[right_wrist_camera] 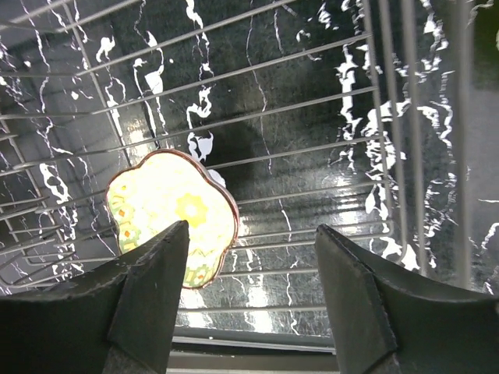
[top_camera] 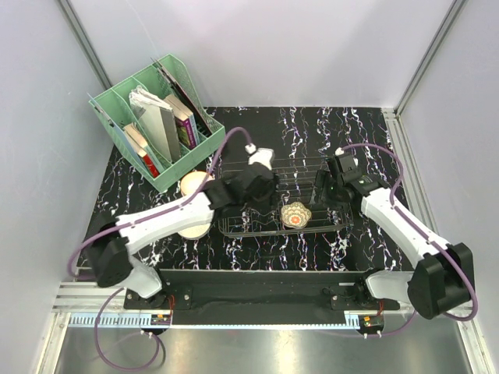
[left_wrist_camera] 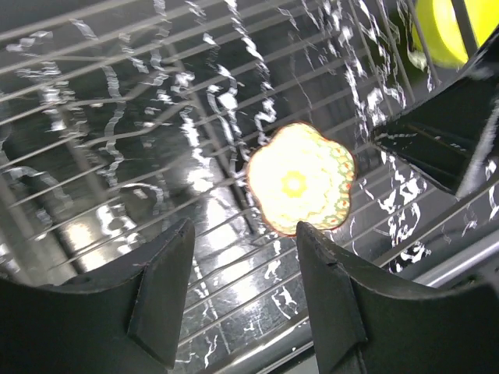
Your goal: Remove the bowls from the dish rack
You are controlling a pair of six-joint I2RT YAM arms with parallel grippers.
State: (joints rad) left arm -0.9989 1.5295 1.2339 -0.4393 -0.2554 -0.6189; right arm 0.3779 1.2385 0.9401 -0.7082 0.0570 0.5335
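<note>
Top view: a black desk (top_camera: 366,132) veined in white, enclosed by pale grey wall panels on metal framing, carries a mint-green file organiser (top_camera: 109,109) of books at upper left, their spine lettering too small to read, and the wire dish rack (top_camera: 296,173) at centre. A scalloped bowl (top_camera: 296,215) with patterned interior lies in the rack's lower middle, a yellow-green bowl (left_wrist_camera: 437,31) shows at upper right of the left wrist view, and cream bowls (top_camera: 192,184) sit on the desk just left of the rack. The left hand (left_wrist_camera: 243,234) and right hand (right_wrist_camera: 251,234) hang over the rack, fingers spread wide, holding nothing.
</note>
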